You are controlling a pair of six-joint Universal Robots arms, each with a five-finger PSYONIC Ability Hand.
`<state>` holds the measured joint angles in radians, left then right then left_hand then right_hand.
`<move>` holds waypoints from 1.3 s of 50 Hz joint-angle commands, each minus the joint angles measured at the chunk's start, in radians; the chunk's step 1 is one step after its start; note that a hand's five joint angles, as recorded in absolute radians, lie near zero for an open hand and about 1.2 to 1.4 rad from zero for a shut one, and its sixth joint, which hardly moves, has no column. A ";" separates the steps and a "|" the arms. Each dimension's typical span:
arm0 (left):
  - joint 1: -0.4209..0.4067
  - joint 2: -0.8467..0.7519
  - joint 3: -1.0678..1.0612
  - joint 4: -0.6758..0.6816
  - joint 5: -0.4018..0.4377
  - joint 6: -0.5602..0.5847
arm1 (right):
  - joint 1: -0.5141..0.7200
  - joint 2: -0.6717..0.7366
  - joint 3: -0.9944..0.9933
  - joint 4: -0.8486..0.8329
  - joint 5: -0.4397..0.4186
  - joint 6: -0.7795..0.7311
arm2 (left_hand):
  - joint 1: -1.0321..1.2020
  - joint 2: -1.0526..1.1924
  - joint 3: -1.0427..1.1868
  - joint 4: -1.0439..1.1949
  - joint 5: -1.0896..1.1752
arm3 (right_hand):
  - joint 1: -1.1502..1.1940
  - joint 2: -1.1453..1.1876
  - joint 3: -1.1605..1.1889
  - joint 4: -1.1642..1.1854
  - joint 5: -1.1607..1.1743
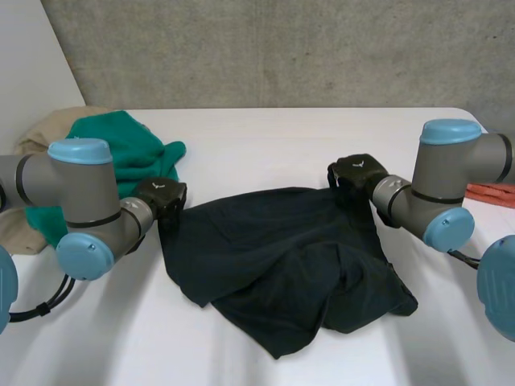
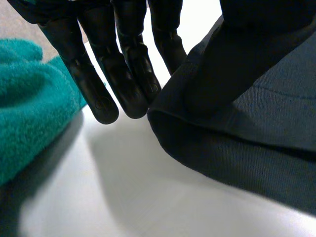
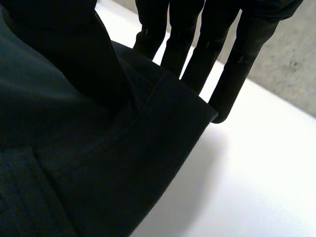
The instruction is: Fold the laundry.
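Dark garment (image 1: 282, 257), pinched, half-hides fingers: left hand (image 1: 161, 198), right hand (image 1: 356, 172).

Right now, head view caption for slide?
Left hand and right hand pinch far corners of dark garment; green cloth beside left arm.

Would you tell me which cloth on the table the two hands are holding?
The dark cloth in the middle: left hand and right hand pinch its far corners. The green cloth lies aside.
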<state>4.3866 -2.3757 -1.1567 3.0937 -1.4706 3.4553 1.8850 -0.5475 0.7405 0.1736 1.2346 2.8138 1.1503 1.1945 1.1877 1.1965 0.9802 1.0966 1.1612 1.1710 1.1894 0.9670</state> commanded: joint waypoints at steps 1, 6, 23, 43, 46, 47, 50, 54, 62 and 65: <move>-0.027 0.171 -0.008 0.065 -0.045 -0.013 | -0.001 -0.190 0.083 -0.009 -0.006 -0.011 | 0.246 0.202 0.209 0.200 0.242 | 0.300 0.235 0.225 0.207 0.255; -0.044 0.334 -0.040 0.161 -0.071 -0.022 | -0.003 -0.417 0.178 -0.054 0.008 -0.014 | 0.246 0.202 0.209 0.200 0.242 | 0.300 0.235 0.225 0.207 0.255; -0.102 0.888 -0.107 0.267 -0.073 -0.076 | -0.029 -1.094 0.375 0.038 0.014 -0.059 | 0.246 0.202 0.209 0.200 0.242 | 0.300 0.235 0.225 0.207 0.255; -0.108 0.865 0.043 0.269 -0.079 -0.119 | -0.110 -1.168 0.292 0.201 -0.014 -0.045 | 0.246 0.202 0.209 0.200 0.242 | 0.300 0.235 0.225 0.207 0.255; -0.105 0.785 0.051 0.270 -0.073 -0.117 | -0.096 -1.091 0.306 0.192 -0.006 -0.036 | 0.246 0.202 0.209 0.200 0.242 | 0.300 0.235 0.225 0.207 0.255; -0.102 0.718 0.063 0.270 -0.069 -0.117 | -0.095 -1.068 0.307 0.188 -0.006 -0.034 | 0.246 0.202 0.209 0.200 0.242 | 0.300 0.235 0.225 0.207 0.255; -0.093 0.607 0.092 0.270 -0.066 -0.116 | -0.075 -0.973 0.300 0.172 -0.003 -0.014 | 0.246 0.202 0.209 0.200 0.242 | 0.300 0.235 0.225 0.207 0.255; -0.082 0.378 0.178 0.278 -0.066 -0.111 | -0.014 -0.833 0.278 0.084 0.057 -0.004 | 0.246 0.202 0.209 0.200 0.242 | 0.300 0.235 0.225 0.207 0.255; -0.062 0.046 0.420 0.376 -0.071 -0.111 | 0.083 -0.475 0.186 -0.323 0.322 -0.043 | 0.246 0.202 0.209 0.200 0.242 | 0.300 0.235 0.225 0.207 0.255; -0.046 -0.025 0.502 0.411 -0.079 -0.113 | 0.089 -0.399 0.186 -0.483 0.321 -0.050 | 0.246 0.202 0.209 0.200 0.242 | 0.300 0.235 0.225 0.207 0.255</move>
<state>4.3221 -2.2595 -0.8032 3.4405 -1.5394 3.3443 1.9519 -1.1145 0.9547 -0.0229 1.4861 2.7878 1.1503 1.1995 1.1938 1.2015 0.9802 1.1246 1.1772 1.1900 1.1998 0.9814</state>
